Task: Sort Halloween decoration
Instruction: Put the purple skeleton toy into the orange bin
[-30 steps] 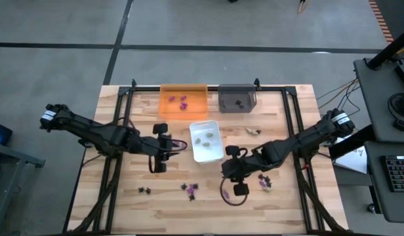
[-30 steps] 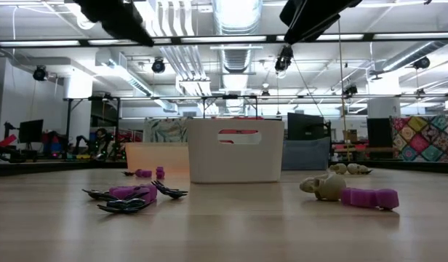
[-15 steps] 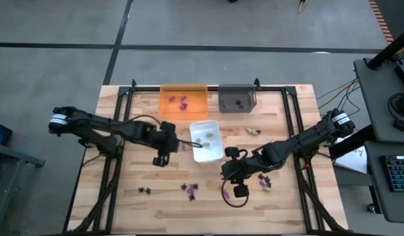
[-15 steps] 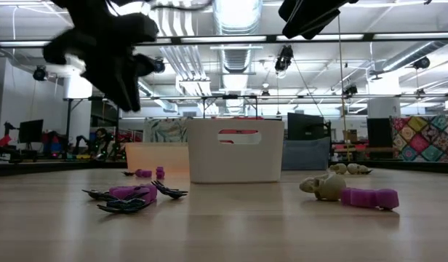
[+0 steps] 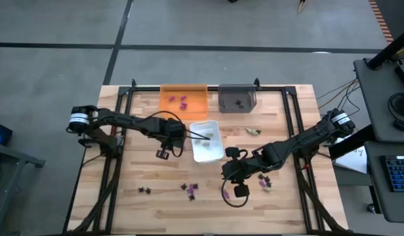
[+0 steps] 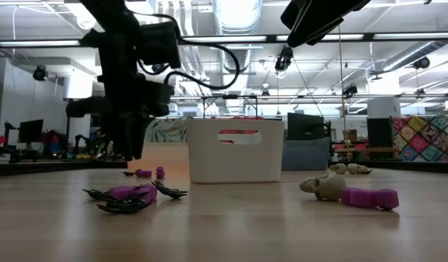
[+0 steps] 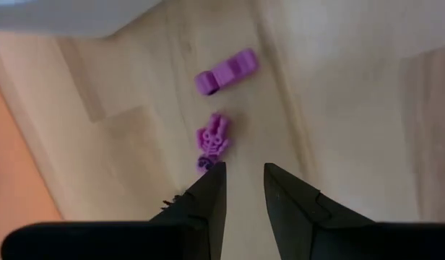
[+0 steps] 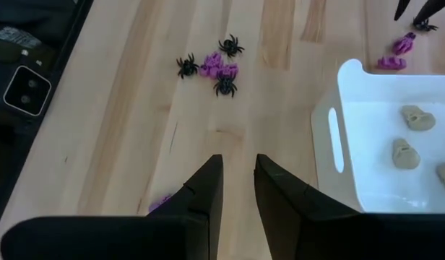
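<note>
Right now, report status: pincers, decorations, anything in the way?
Left pincer slightly open, empty, above two purple pieces beside white tray. Right pincer slightly open, empty, raised. No obstruction seen.

In the high view we cannot make out what the tiny dark piece (image 5: pixel 239 101) in the grey tray (image 5: pixel 237 98) is. The right arm's tool (image 6: pixel 311 18) is cut off at the low view's top edge. The white tray (image 8: pixel 396 144) runs past the right wrist view's edge.

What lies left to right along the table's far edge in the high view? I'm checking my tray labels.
Orange tray holding purple pieces → grey tray holding a black piece.
</note>
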### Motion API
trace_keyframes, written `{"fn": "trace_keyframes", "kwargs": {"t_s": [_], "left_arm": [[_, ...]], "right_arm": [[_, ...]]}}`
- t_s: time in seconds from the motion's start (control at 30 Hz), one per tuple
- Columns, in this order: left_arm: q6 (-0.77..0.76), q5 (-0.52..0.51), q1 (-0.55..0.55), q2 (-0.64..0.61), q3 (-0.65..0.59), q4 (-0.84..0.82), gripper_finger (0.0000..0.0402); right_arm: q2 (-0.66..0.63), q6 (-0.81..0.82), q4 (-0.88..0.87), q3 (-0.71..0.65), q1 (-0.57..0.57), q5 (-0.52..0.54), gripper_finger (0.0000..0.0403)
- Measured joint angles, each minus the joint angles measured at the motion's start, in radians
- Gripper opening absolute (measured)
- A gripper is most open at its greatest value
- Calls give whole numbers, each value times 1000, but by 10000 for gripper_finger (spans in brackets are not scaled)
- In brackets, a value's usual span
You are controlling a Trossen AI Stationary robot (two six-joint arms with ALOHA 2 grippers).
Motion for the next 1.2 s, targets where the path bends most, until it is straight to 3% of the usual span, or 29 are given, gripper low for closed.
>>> {"fn": "trace_keyframes", "kwargs": {"t_s": [0.3, 0.73, 1.07, 1.2], "left_arm": [[40, 7, 57, 38, 0, 63, 80], [83, 48, 79, 48, 0, 73, 143], [83, 77, 90, 48, -67, 174, 144], [81, 78, 90, 47, -88, 190, 124]], "right_arm": [[0, -1, 8, -7, 0, 0, 77], [0, -2, 8, -8, -1, 0, 80], [0, -1, 9, -8, -1, 1, 70], [0, -2, 14, -8, -1, 1, 73]]}}
